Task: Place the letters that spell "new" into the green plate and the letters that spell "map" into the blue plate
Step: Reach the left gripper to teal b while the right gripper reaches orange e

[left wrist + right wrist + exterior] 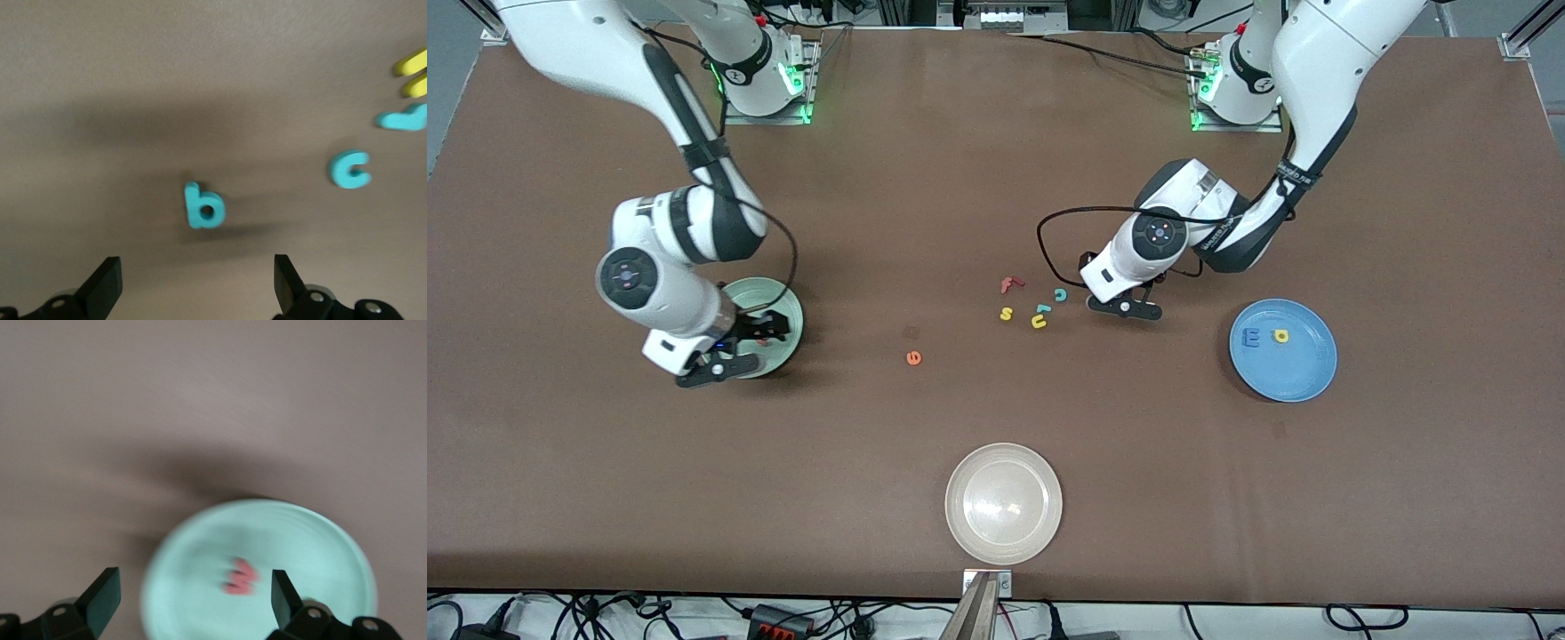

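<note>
My right gripper (738, 349) (193, 600) hangs open over the pale green plate (783, 311) (200, 547), with nothing between its fingers. The pink-red w (241, 577) (763, 340) lies in that plate. The orange e (913, 357) sits alone on the table between the green plate and the letter cluster. My left gripper (1125, 308) (197, 293) is open just above the table beside the teal b (205, 207), which the left hand hides in the front view. The blue plate (1294, 378) holds the blue m (1252, 337) and the yellow a (1281, 336).
The loose cluster holds a red f (1009, 284), teal c (1060, 294) (349, 169), yellow s (1006, 313), yellow u (1039, 322) and a teal-green letter (1042, 308) of unclear shape. A cream plate (1003, 502) stands near the table's front edge.
</note>
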Controlling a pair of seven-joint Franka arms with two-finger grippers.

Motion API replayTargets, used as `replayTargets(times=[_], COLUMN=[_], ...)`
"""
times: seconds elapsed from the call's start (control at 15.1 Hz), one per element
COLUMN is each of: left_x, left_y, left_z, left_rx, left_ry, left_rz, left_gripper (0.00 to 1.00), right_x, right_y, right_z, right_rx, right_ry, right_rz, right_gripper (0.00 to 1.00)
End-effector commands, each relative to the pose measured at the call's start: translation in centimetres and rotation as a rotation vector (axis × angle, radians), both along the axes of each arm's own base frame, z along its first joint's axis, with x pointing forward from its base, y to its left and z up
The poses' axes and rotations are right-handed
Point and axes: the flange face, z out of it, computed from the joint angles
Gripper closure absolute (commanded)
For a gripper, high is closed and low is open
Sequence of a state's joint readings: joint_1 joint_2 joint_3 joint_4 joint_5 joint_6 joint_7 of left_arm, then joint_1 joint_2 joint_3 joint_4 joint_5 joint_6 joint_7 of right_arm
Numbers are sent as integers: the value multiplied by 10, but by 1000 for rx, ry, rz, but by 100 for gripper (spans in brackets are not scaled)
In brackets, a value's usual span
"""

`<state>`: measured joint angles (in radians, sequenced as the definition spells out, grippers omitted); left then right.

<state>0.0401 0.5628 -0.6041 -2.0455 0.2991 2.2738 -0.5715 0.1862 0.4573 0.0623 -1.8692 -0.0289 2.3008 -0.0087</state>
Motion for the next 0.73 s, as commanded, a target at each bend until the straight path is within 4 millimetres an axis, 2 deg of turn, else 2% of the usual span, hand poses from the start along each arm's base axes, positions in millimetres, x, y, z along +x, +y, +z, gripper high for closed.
replayTargets(times=[0.0, 0.13, 0.2, 0.26, 0.33, 0.4, 0.53, 0.66], left_x=[1, 1, 1, 1, 2, 2, 3, 5], left_y=[-6, -8, -9, -8, -8, -8, -7, -6], left_z=[-13, -15, -15, -15, -14, -14, -14, -14], left_rx=[-24, -33, -34, -33, -33, -33, -33, -33], left_ry=[-47, -51, -51, -50, -51, -53, -54, -56], left_rz=[-9, -11, -12, -11, -12, -10, -10, -8], left_gripper=[0, 2, 16, 36, 49, 57, 66, 68], right_x=[9, 7, 6, 3, -2, -7, -5, -5], right_y=[58, 100, 117, 136, 154, 175, 194, 196], right_z=[0, -8, -13, -19, -25, -29, -38, -46], right_rx=[36, 44, 46, 46, 44, 43, 41, 38], right_ry=[-19, -22, -21, -21, -18, -20, -27, -21], right_rz=[-59, -94, -130, -161, -176, -187, -227, -242], right_gripper=[0, 0, 5, 7, 7, 8, 11, 16])
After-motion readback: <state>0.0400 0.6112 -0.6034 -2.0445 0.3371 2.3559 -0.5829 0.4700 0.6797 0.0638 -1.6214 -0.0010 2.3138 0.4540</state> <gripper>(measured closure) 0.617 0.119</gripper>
